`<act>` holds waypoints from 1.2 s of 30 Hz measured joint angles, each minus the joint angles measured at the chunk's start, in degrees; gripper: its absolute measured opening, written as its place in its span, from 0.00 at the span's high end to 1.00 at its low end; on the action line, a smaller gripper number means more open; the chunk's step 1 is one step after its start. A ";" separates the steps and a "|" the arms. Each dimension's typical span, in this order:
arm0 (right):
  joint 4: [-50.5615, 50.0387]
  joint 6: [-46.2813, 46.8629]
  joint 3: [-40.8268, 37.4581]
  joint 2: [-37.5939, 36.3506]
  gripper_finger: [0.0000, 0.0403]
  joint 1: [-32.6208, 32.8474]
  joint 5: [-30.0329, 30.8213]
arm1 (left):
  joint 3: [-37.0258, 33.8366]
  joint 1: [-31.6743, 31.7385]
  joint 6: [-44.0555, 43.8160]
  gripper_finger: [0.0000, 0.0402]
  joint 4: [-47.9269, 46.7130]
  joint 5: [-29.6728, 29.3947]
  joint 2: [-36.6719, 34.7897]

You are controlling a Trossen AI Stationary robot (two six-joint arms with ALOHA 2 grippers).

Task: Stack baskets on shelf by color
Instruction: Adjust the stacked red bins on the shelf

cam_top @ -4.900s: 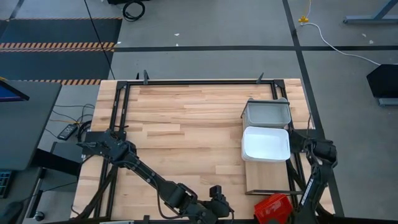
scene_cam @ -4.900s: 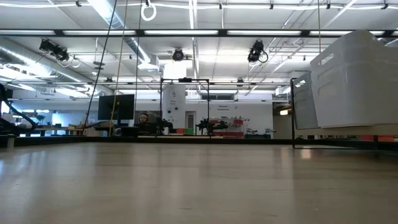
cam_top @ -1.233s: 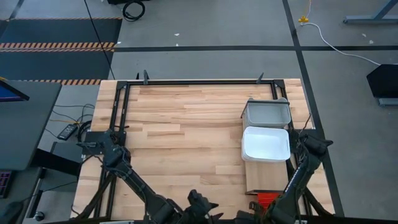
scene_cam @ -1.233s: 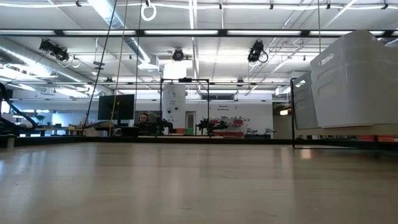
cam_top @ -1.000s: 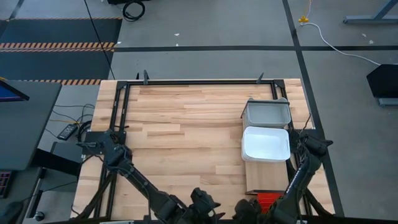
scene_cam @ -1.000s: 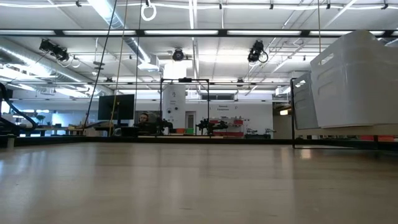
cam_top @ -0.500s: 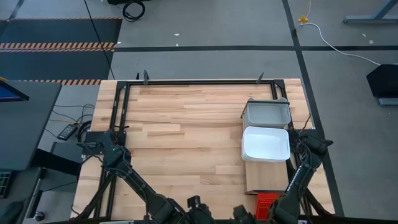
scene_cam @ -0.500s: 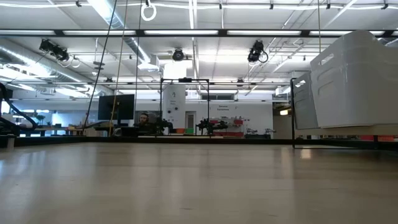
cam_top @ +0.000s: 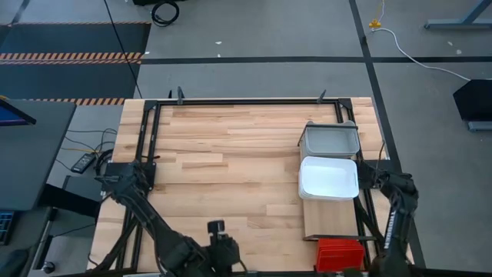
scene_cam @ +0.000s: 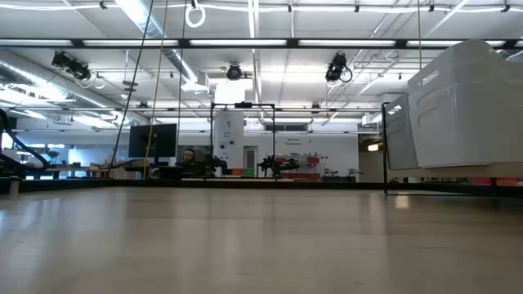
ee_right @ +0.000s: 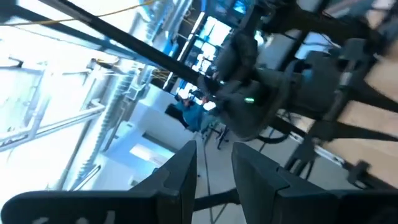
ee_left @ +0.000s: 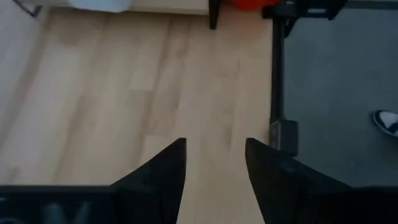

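Along the right side of the table [cam_top: 231,146] runs the pale shelf [cam_top: 327,223], and the baskets sit on it in a row sorted by color: the grey basket [cam_top: 330,140] farthest away, the white basket [cam_top: 329,178] just in front of it and touching it, and the red basket [cam_top: 339,255] at the near end, just inside the picture's edge. I'd guess each spot is a stack of one color, though from above I can't tell how many are nested in each. The left gripper [ee_left: 214,163] hangs over bare wood near the table's front edge, its fingers [ee_left: 163,171] parted with nothing between them, pointing toward the red basket [ee_left: 249,3]. The right gripper [ee_right: 214,162] is tipped up toward the room, its fingers a narrow gap apart and gripping nothing. Both arms look pulled back, likely because the sorting is done or nearly so.
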 joint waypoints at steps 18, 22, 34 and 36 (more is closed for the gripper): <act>-6.07 2.40 19.92 12.50 0.74 2.81 2.19 | 0.02 2.85 3.67 0.57 -2.21 -7.05 -7.74; -15.16 8.43 19.90 13.09 0.74 3.30 7.72 | 0.02 2.82 4.42 0.57 -2.25 -7.18 -7.74; -42.67 25.89 19.79 12.55 0.74 -1.78 -9.79 | 0.00 3.09 5.95 0.57 -1.81 -7.49 -7.74; -51.30 33.30 19.79 12.49 0.74 -3.87 -23.58 | -0.02 3.11 5.98 0.57 -1.81 -7.49 -7.74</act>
